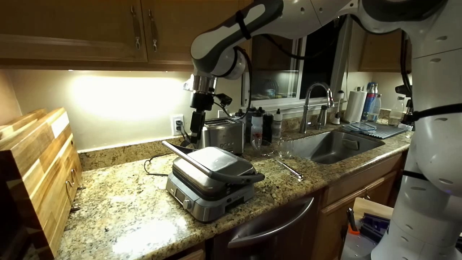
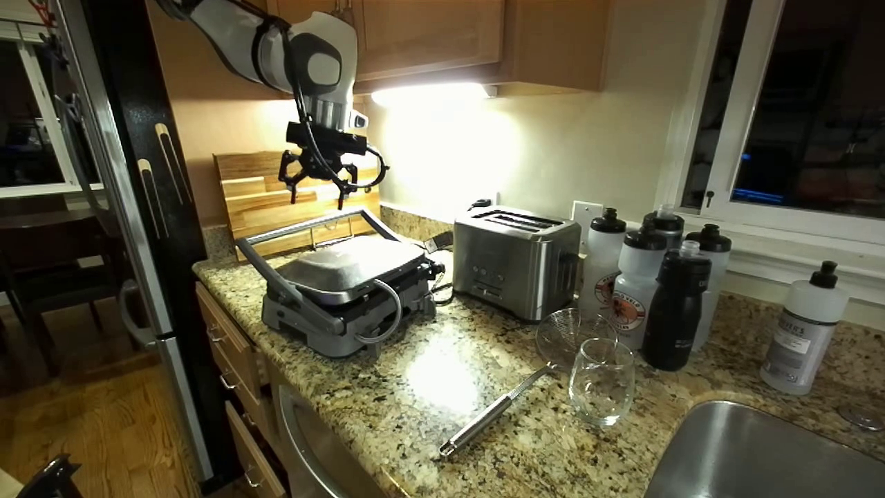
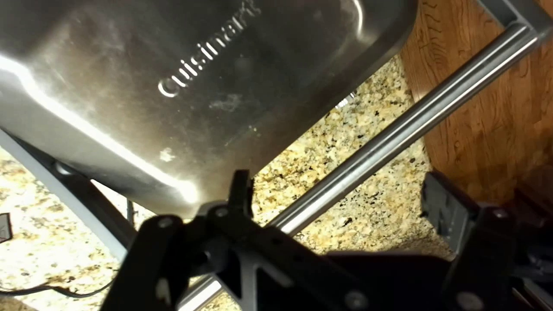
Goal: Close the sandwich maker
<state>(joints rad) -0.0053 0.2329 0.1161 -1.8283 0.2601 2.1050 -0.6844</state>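
- Find sandwich maker [image 1: 213, 184] on speckled stone tabletop [image 1: 119, 195], near steel toaster [image 2: 515, 263] and well apart from striped wooden boards [image 1: 47, 173].
- See lid [image 1: 218, 159] lying over lower housing, with dark band between the two along the side.
- Read "Cuisinart" lettering [image 3: 207, 52] on lid in wrist view.
- Note bar handle [image 2: 301, 227] raised, standing off from lid's front edge; tabletop visible between bar and lid in wrist view.
- Observe gripper [image 2: 316, 200] pointing down, close to bar handle, toward the wall end.
- Record jaws apart, with wide gap between black fingers [image 3: 445, 211] in wrist view and the same gap in an exterior view.
- See bar handle crossing wrist view on a diagonal, partly hidden by dark, blurred gripper linkage; hard to judge contact from here.
- Trace arm [image 1: 216, 39] coming in over tabletop from picture right in an exterior view.
- Log other items beyond sandwich maker: cluster of drinking bottles [image 2: 632, 283] just beside toaster, wire strainer [image 2: 508, 398] lying flat on its long handle, stemless glass [image 2: 601, 387] upright near strainer, steel sink [image 2: 760, 456] past the glass.
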